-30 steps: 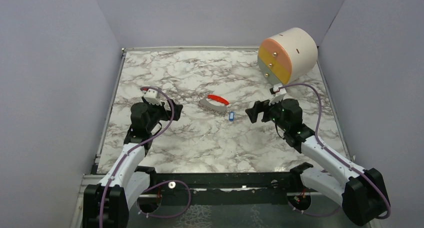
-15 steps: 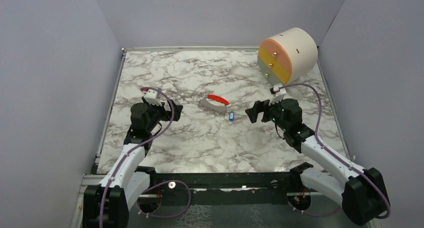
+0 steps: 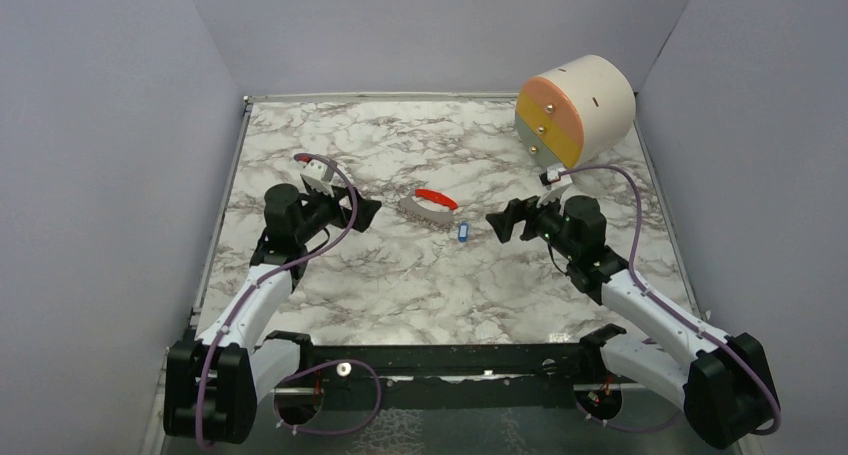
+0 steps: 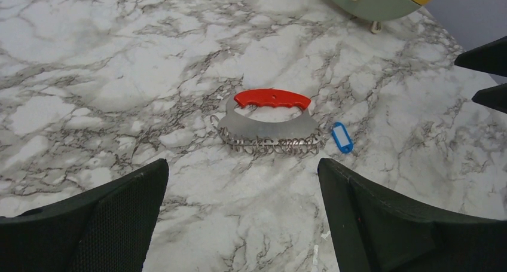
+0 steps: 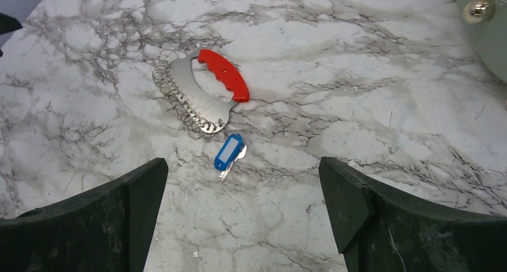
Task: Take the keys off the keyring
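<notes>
I get the overhead view from a fixed camera above and behind the arms [image 3: 250,305], taking in the whole table [image 3: 400,275]. Each wrist camera looks forward between its own fingers [image 4: 107,224], low and close. Both frame the keyring [image 4: 267,124] and key [image 4: 342,137] ahead, from opposite sides.

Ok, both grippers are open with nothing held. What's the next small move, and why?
Probably ease the right gripper forward and down toward the blue-tagged key. It lies at the end of the keyring's row of rings, on the right arm's side, and nearer that gripper than the left gripper. Whether it is linked to a ring is unclear.
</notes>
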Controlling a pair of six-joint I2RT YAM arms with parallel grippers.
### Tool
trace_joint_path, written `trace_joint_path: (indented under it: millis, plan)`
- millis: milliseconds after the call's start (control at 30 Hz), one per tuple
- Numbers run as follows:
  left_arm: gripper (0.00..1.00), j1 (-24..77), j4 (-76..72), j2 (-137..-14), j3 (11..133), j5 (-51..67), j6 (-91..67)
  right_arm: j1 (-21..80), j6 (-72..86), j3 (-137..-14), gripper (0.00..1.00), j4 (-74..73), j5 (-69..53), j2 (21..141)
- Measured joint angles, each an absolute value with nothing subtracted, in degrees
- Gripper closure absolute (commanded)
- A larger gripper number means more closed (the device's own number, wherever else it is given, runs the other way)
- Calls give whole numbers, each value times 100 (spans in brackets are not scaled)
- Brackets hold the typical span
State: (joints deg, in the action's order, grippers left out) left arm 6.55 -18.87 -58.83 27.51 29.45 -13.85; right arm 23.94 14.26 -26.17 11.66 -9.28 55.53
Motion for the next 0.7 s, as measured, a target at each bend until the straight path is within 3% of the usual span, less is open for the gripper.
trace_joint_path:
  millis: [333,700]
  plan:
    - [1,801,-2322,-5953,2902,3057,-1638,2394,1747,-2834,0,1345,-978,5806]
    - [3,801,-3234,-6812,3256,3301,-2449,2394,2010,-2834,0,1559,-967,5636]
